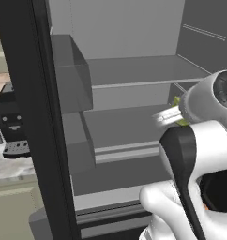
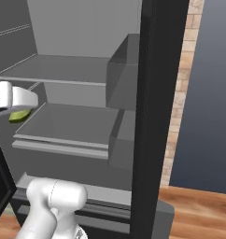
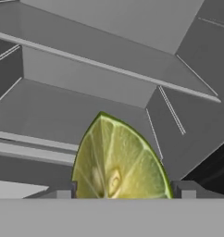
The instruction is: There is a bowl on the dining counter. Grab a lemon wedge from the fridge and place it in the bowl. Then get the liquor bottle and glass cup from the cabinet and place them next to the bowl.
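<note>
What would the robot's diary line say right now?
stage: fridge pick | gripper: straddling lemon wedge, grip unclear | fridge: open

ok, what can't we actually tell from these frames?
- Whether the pads touch the lemon wedge: hand view, the wedge's base and the fingertips are cut off at the bottom.
- Most of the wedge: left base view, behind the arm's wrist; right base view, just a sliver under the hand.
- Gripper jaws: base views, hidden by the arm.
- Fridge bottom: left base view, arm covers its right part.

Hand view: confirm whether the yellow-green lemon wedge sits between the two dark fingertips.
Yes, the yellow-green lemon wedge stands between the two dark fingertips, one at each side.
</note>
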Controlling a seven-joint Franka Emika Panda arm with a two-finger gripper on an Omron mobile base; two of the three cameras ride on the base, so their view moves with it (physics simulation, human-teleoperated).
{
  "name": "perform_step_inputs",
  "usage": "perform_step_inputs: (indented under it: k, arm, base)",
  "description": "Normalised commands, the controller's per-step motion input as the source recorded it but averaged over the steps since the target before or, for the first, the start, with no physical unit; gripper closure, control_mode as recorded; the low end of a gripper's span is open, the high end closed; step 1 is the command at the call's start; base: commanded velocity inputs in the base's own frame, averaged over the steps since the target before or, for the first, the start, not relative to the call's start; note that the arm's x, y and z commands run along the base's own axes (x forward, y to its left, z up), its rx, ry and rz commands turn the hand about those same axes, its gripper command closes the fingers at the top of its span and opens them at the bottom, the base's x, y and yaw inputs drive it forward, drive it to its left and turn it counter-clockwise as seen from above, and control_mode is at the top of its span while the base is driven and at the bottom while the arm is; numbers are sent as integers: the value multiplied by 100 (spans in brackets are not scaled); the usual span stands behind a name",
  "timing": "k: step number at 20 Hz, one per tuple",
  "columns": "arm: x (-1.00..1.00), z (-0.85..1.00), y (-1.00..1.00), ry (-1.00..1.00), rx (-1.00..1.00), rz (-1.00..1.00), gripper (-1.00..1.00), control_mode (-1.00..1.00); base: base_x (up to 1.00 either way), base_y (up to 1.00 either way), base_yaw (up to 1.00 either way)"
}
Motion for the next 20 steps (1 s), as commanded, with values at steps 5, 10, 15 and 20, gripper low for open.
perform_step_inputs:
  k: [5,10,15,20]
  arm:
    - [-54,2,-8,-3,1,0,100,-100]
    - [-26,3,-5,0,1,0,100,-100]
    - [-15,0,0,2,0,0,100,100]
    - [0,0,0,0,0,0,100,100]
  base:
    - [0,0,0]
    - [0,0,0]
    - [-17,0,0]
    - [-91,0,7]
